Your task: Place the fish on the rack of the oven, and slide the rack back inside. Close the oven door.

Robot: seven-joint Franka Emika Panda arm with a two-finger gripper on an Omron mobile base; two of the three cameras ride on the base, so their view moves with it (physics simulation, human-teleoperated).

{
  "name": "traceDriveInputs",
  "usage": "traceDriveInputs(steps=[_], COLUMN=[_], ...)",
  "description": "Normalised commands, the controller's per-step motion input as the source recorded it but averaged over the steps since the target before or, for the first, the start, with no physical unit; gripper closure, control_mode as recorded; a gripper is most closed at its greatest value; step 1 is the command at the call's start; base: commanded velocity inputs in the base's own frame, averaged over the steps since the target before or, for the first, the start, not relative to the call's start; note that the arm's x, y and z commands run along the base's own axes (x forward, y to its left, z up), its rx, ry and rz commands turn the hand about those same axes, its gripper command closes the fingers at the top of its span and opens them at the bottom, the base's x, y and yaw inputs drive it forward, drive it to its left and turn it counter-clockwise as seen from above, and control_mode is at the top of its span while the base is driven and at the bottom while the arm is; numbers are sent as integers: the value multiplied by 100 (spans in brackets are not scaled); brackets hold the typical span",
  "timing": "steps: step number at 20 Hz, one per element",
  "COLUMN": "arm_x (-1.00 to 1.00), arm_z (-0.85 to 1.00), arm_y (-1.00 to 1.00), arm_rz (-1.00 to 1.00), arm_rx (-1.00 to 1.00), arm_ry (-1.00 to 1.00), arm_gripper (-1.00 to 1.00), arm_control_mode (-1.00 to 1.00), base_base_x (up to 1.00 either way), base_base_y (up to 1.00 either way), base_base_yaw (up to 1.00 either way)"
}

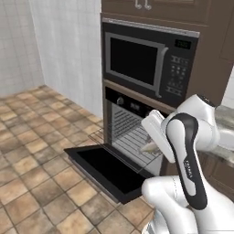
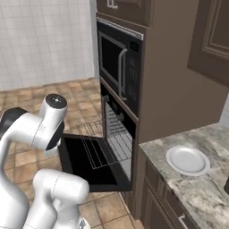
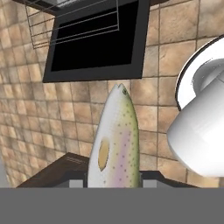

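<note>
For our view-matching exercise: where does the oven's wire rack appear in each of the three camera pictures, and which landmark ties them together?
Left base view: the rack is right of centre, pulled out above the open oven door.
Right base view: the rack is left of centre, jutting out to the left.
Hand view: the rack is at the top left.
Shared landmark: the black oven door, lying open beneath the rack in every view.
</note>
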Motion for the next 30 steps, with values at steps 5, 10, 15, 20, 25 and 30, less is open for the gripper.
traceDriveInputs(steps=[5,10,15,20,25,30], arm_x=[0,0,0,0,9,23], arm_z=[0,0,0,0,-6,-25], arm_y=[0,0,0,0,8,10], arm_rz=[0,0,0,0,0,0], arm_rx=[0,0,0,0,-2,-10], arm_ry=[0,0,0,0,2,6], arm_gripper=[100,100,100,100,100,100], arm_control_mode=[100,100,100,100,-100,-100], base_base_x=[36,50,62,57,17,0], base_base_y=[-25,-30,6,30,12,0], base_base_yaw=[11,5,1,0,0,0])
